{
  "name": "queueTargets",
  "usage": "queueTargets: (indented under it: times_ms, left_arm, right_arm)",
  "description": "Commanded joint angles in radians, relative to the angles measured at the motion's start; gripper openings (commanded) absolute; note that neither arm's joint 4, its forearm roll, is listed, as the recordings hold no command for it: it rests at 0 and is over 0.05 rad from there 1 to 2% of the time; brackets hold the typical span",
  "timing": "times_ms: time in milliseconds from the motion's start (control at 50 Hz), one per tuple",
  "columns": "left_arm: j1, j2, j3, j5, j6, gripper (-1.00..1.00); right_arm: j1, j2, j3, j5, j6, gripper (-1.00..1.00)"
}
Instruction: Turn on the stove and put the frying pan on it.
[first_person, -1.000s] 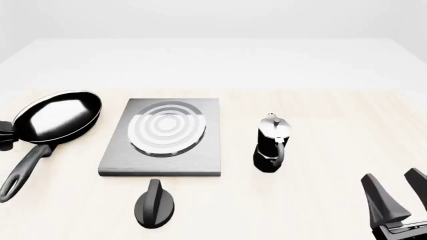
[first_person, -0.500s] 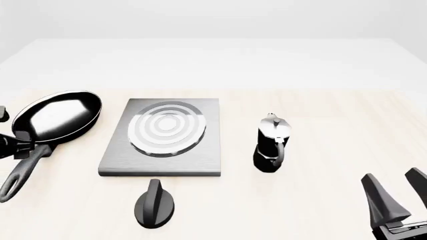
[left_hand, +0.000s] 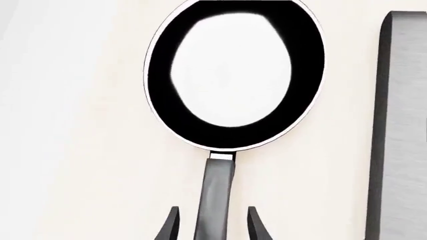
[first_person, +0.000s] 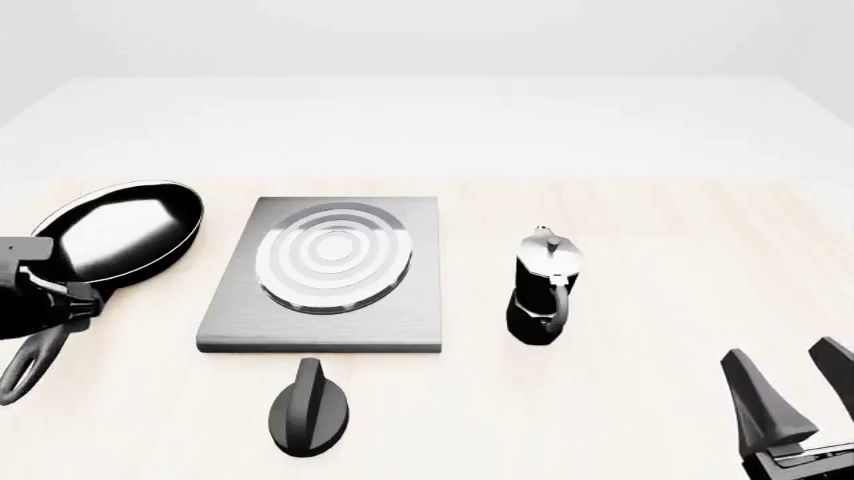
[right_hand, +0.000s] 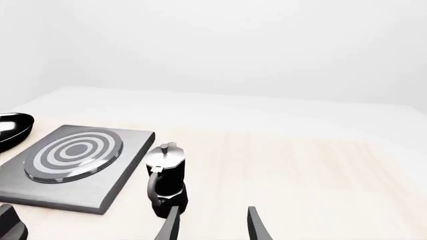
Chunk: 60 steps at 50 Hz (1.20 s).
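Left tool (left_hand: 212, 227) gaping open, fingers straddling frying pan (first_person: 114, 235) handle, not gripping. Pan lying on tabletop (first_person: 641, 250) just left of stove (first_person: 327, 275). Right tool (first_person: 790, 390) open, idling near right.

Open table separates stove (first_person: 327, 275) from moka pot (first_person: 543, 287); the knob (first_person: 310, 410) sits just before the slab.

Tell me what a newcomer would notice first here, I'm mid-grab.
The glossy black frying pan lies at the far left, its handle running between the open fingers of the left gripper. In the middle sits the grey stove with silver rings, its black knob in front. A small moka pot stands right of it.
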Motion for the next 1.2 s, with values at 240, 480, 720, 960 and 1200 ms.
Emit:
queueTargets:
  times_ms: [240,480,720,960,1200]
  left_arm:
    - [0.009,0.218,-0.021,-0.156,0.03,1.0]
    - [0.005,0.247,-0.006,-0.188,0.032,1.0]
    - [-0.008,0.166,0.032,-0.176,0.025,-1.0]
    - [-0.056,0.026,0.059,-0.129,-0.021,-1.0]
    - [-0.145,-0.222,0.056,0.04,-0.063,-1.0]
  right_arm:
    - [-0.008,0.009,0.005,-0.001,-0.003,1.0]
    - [-0.01,0.008,0.005,0.002,-0.003,1.0]
    - [-0.01,0.003,0.005,0.006,-0.004,1.0]
    - [-0.007,0.002,0.004,0.007,-0.007,1.0]
    - [-0.002,0.003,0.002,0.002,-0.005,1.0]
